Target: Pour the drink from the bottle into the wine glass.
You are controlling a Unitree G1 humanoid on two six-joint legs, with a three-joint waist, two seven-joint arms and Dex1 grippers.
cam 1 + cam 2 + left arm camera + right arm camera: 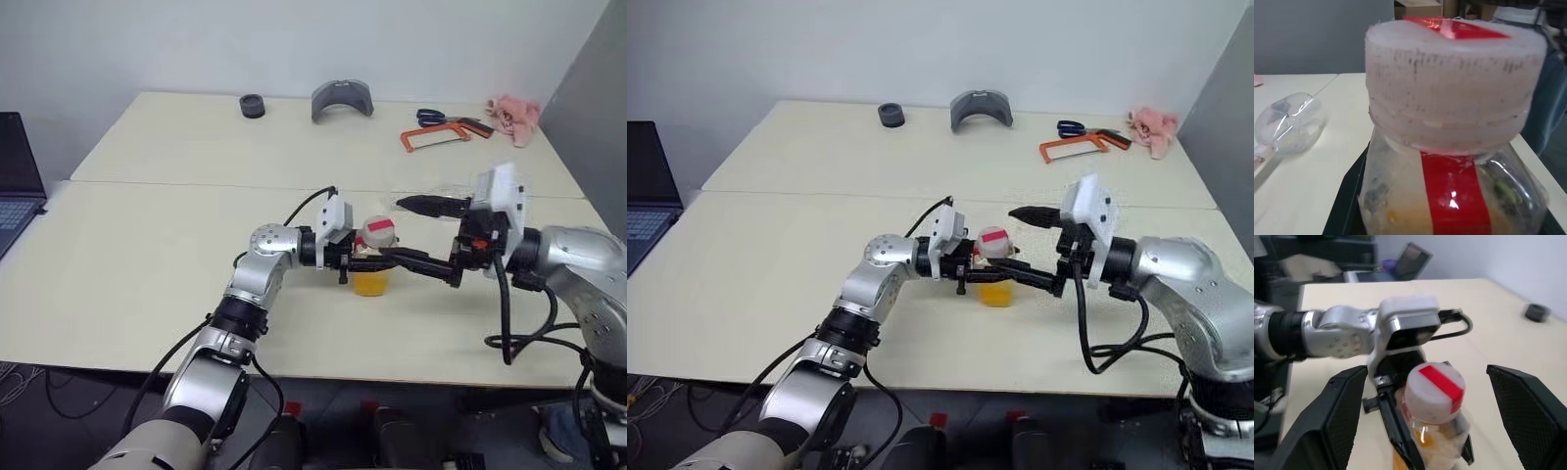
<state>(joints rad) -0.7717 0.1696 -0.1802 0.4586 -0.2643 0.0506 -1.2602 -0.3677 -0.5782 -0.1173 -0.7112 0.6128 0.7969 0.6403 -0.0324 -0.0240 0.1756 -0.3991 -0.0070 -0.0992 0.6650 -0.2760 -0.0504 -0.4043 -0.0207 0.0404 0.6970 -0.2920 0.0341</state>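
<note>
The left gripper (364,257) is clamped on the bottle (373,262), its black fingers closed against the squarish body just below the cap (1434,392) (white, with a red strip across the top). The bottle is held upright in the air above the front middle of the table (147,255), capped, with the drink (371,284) filling its lower part.

The right gripper (1425,416) is spread wide. Its two fingers (1339,416) flank the cap on either side without touching it, and they hold nothing.

The wine glass (1290,123) lies on its side on the table beyond the bottle, well apart from both grippers.
</note>
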